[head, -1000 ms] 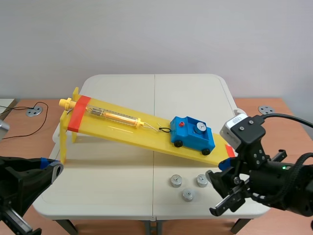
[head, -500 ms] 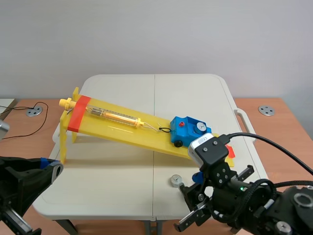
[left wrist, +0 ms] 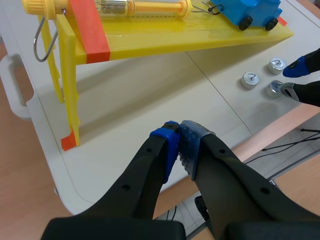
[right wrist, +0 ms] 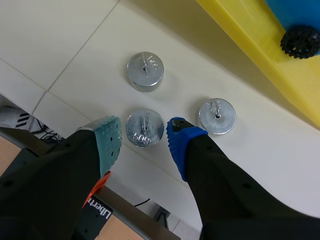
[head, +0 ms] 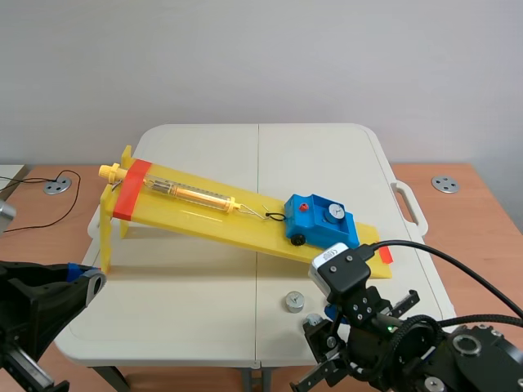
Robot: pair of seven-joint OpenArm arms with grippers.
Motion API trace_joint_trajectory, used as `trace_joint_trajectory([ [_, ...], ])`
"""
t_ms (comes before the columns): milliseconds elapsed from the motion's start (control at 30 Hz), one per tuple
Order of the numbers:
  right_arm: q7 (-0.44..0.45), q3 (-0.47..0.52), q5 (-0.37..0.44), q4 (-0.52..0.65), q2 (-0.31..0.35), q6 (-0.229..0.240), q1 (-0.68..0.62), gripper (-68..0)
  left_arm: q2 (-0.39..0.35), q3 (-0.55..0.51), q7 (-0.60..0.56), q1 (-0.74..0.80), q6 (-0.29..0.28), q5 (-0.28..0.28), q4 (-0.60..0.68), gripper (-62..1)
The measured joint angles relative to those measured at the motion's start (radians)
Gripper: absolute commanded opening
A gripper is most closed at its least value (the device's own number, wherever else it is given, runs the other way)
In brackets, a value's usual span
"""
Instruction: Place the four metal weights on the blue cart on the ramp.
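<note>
A blue cart (head: 320, 222) sits low on the yellow ramp (head: 204, 214) with one metal weight (head: 333, 211) on top of it. Three more weights lie on the table. In the right wrist view my right gripper (right wrist: 144, 134) is open, its pads on either side of the nearest weight (right wrist: 144, 128), just above it. The other two weights (right wrist: 145, 70) (right wrist: 217, 116) lie ahead of it. In the scene view two loose weights show, one only in part; the right arm hides the third. My left gripper (left wrist: 179, 142) is shut on nothing, over the table's near left edge.
A spring scale (head: 192, 194) lies on the ramp, hooked to the cart by a string. The ramp's tall legs (left wrist: 67, 85) stand ahead of the left gripper. The table's near edge (right wrist: 60, 107) runs right under the right gripper.
My right arm has swung left and lower, from beside the ramp's low end to over the loose weights, hiding one of them and part of another. The left arm has stayed put.
</note>
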Motion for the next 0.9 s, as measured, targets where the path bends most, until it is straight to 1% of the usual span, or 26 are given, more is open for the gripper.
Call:
trace_joint_trajectory([
  [233, 0.017, -0.011, -0.003, -0.054, -0.025, -0.008, 0.027, -44.4, 0.0, 0.0, 0.0, 0.0, 0.0, 0.0, 0.0, -58.2],
  [300, 0.021, -0.02, -0.016, -0.065, -0.03, -0.01, 0.038, -44.4, 0.0, 0.0, 0.0, 0.0, 0.0, 0.0, 0.0, -58.2],
  [467, 0.04, -0.043, -0.029, -0.066, -0.032, -0.011, 0.043, -48.9, 0.0, 0.0, 0.0, 0.0, 0.0, 0.0, 0.0, -58.2],
  [667, 0.04, -0.052, -0.029, -0.066, -0.032, -0.011, 0.043, -48.9, 0.0, 0.0, 0.0, 0.0, 0.0, 0.0, 0.0, -58.2],
  [767, 0.037, -0.052, -0.029, -0.066, -0.032, -0.011, 0.043, -52.6, 0.0, 0.0, 0.0, 0.0, 0.0, 0.0, 0.0, -58.2],
  [833, 0.035, -0.052, -0.029, -0.066, -0.032, -0.011, 0.043, -53.0, 0.0, 0.0, 0.0, 0.0, 0.0, 0.0, 0.0, -58.2],
  [900, 0.033, -0.052, -0.029, -0.066, -0.032, -0.011, 0.043, -56.3, 0.0, 0.0, 0.0, 0.0, 0.0, 0.0, 0.0, -58.2],
])
